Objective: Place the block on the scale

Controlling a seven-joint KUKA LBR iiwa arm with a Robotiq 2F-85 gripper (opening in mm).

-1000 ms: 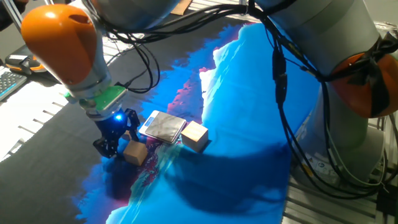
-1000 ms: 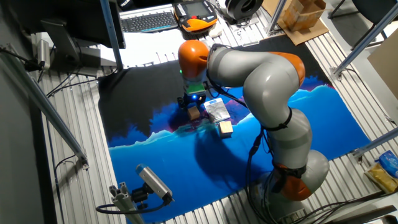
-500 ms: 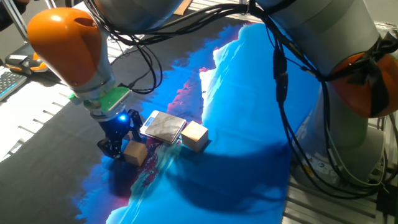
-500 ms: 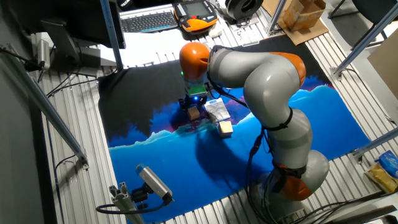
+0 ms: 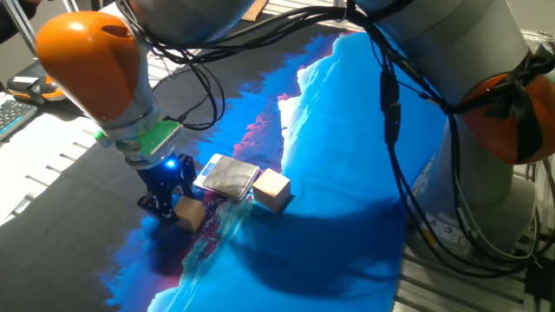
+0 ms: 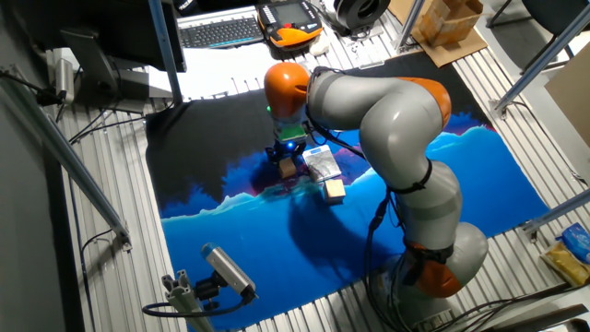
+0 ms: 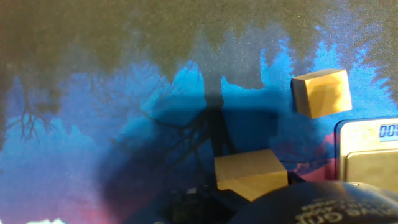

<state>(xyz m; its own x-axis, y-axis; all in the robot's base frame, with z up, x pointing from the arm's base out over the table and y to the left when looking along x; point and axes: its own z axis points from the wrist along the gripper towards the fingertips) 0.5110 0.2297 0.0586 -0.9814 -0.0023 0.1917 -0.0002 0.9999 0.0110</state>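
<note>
The block (image 5: 189, 212) is a plain tan wooden cube on the blue cloth, just left of the scale (image 5: 227, 176), a flat square with a grey top and white rim. My gripper (image 5: 165, 204) hangs low with the fingers closed on the block. In the other fixed view the gripper (image 6: 284, 157) stands over the block (image 6: 289, 169), with the scale (image 6: 321, 163) to the right. In the hand view the block (image 7: 250, 174) lies bottom centre and the scale's corner and display (image 7: 370, 149) are at the right edge.
A larger wooden cube (image 5: 271, 189) touches the scale's right side. A smaller-looking wooden cube (image 7: 321, 92) lies beyond the scale's display end. The cloth (image 5: 329, 130) is blue and black, with cables hanging over it. A keyboard (image 6: 219, 32) lies at the table's back.
The gripper has closed its fingers on the block. The block, the scale and the other cube have not moved.
</note>
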